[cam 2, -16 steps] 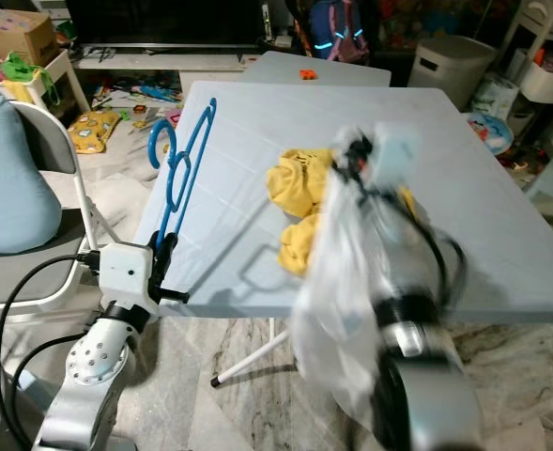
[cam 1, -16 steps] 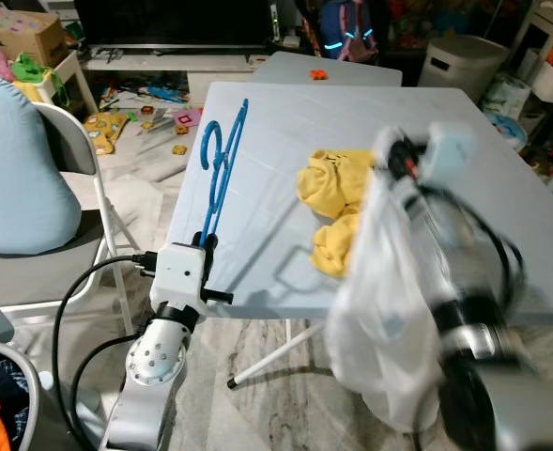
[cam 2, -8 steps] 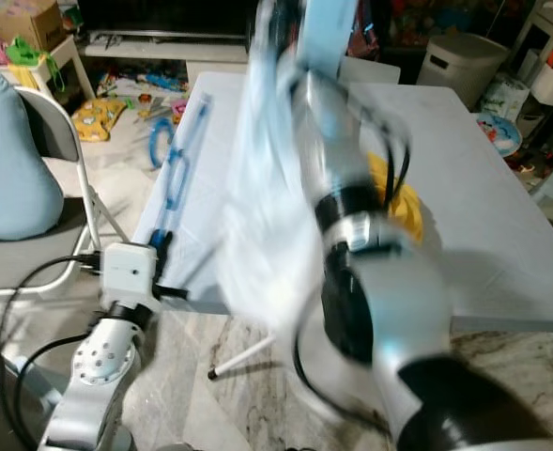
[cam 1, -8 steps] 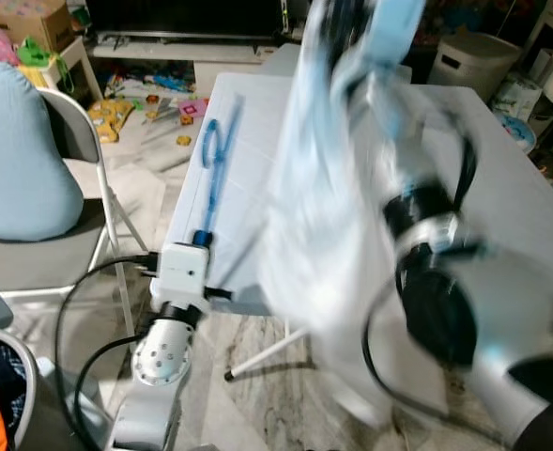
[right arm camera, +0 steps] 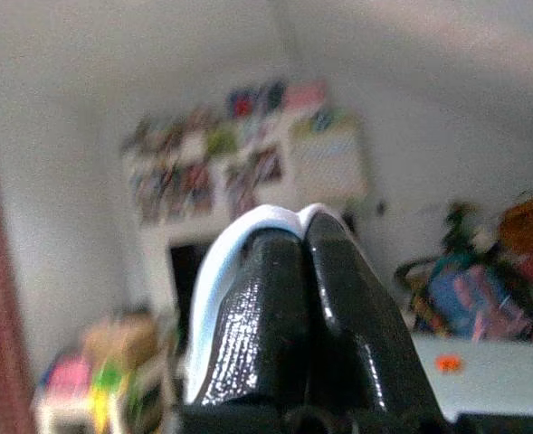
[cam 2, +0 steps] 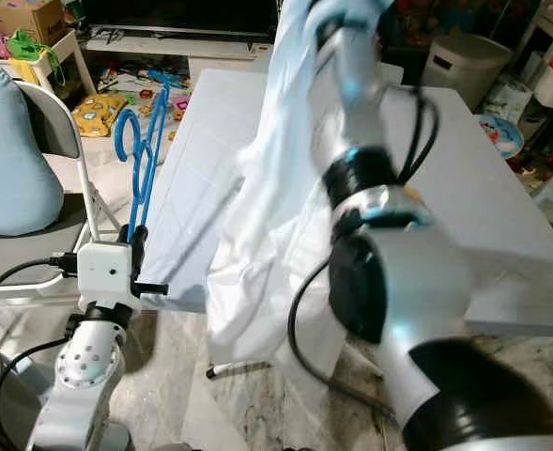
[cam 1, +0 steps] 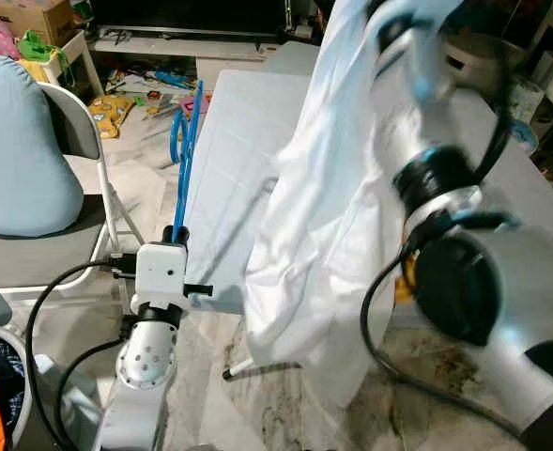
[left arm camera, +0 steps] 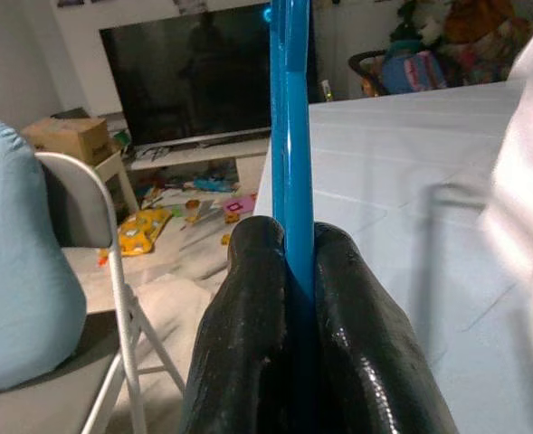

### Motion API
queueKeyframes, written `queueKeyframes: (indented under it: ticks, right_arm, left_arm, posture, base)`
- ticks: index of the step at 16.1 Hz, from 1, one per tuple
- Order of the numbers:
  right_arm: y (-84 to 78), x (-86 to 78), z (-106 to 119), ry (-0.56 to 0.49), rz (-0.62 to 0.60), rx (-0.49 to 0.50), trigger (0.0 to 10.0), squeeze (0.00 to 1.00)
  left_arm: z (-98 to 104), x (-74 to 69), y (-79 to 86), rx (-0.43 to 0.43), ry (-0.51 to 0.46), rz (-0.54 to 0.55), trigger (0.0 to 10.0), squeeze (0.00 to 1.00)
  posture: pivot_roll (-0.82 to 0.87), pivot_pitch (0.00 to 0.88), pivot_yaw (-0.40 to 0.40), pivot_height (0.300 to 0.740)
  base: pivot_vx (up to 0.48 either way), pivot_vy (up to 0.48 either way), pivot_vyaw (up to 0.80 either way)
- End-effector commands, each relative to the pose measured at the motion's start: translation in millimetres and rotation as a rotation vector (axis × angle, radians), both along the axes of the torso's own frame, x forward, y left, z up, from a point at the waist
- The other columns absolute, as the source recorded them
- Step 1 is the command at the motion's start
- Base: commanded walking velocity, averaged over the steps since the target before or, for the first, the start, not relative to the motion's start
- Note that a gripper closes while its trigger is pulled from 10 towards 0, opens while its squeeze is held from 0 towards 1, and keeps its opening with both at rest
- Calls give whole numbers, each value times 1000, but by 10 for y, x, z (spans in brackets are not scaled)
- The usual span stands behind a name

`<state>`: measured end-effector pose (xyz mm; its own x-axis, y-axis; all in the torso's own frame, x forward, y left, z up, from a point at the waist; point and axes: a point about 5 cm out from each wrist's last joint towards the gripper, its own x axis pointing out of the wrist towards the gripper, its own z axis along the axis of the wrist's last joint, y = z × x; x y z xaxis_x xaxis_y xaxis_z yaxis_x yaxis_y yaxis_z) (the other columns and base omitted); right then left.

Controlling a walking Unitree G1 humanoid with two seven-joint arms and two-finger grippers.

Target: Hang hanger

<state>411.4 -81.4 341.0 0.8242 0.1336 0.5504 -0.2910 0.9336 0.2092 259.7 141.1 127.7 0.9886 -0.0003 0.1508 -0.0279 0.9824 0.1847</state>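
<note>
Hanger [cam 1: 184, 150], blue and thin, stands upright at the near-left corner of the pale bench [cam 1: 248, 150], pinched at its lower end between the 2 black fingers of the left gripper [left arm camera: 290, 271], which are closed tight on it; the hook end points up and away, probably so the frame is presented free and steady for a garment. Beside it the right arm is raised high, its gripper [right arm camera: 289, 271] clamped on a fold of white garment [cam 1: 323, 216] that hangs down in front of the bench, likely lifted so the cloth drapes open and its neck can be brought to the hanger. Grey folding chair [cam 1: 79, 132] stands left of the bench.
</note>
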Motion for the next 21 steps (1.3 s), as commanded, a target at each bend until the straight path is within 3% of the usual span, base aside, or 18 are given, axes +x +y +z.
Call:
queueKeyframes:
  ticks: [1, 2, 3, 4, 5, 6, 7, 13, 17, 19, 21]
  right_arm:
    - [156, 6, -427, 104, 69, -110, 10000, 0]
    - [224, -18, -694, 155, 123, -176, 10000, 0]
    - [232, -36, -809, 172, 146, -193, 10000, 0]
    - [230, -44, -854, 177, 156, -195, 10000, 0]
    - [187, -92, -1146, 231, 204, -277, 10000, 0]
    - [153, -120, -1295, 271, 239, -321, 10000, 0]
    - [114, -142, -1389, 292, 262, -352, 10000, 1000]
    - [-160, -261, -1585, 304, 310, -516, 10000, 1000]
    - [-272, -319, -1564, 289, 341, -563, 10000, 1000]
    - [-409, -358, -1517, 277, 330, -631, 10000, 1000]
    - [-495, -472, -1538, 273, 355, -669, 10000, 1000]
  left_arm:
    - [51, -15, -62, 9, -30, -27, 10000, 0]
    - [46, -9, -69, 3, -24, -41, 10000, 0]
    - [47, -5, -73, 3, -24, -46, 10000, 0]
    - [48, -3, -74, 4, -24, -47, 10000, 0]
    - [35, 6, -90, -1, -17, -64, 10000, 0]
    - [24, 9, -101, -6, -12, -74, 10000, 0]
    - [15, 8, -114, -7, -8, -81, 10000, 0]
    - [-23, 2, -146, -14, 12, -115, 10000, 0]
    - [-37, 3, -160, -14, 20, -134, 10000, 0]
    - [-39, 6, -170, -14, 21, -139, 10000, 0]
    - [-58, 2, -139, -9, 23, -136, 10000, 0]
  posture:
    - [162, 54, -82, 740]
    - [159, 55, -79, 740]
    - [159, 55, -79, 740]
    - [157, 54, -78, 740]
    - [149, 51, -75, 740]
    - [146, 50, -74, 740]
    - [144, 50, -74, 740]
    - [131, 46, -64, 740]
    - [120, 44, -59, 740]
    - [114, 43, -57, 740]
    - [109, 42, -57, 740]
  base:
    - [0, 0, 0]
    - [0, 0, 0]
    - [0, 0, 0]
    - [0, 0, 0]
    - [0, 0, 0]
    - [0, 0, 0]
    - [0, 0, 0]
    - [0, 0, 0]
    - [0, 0, 0]
    - [0, 0, 0]
    - [0, 0, 0]
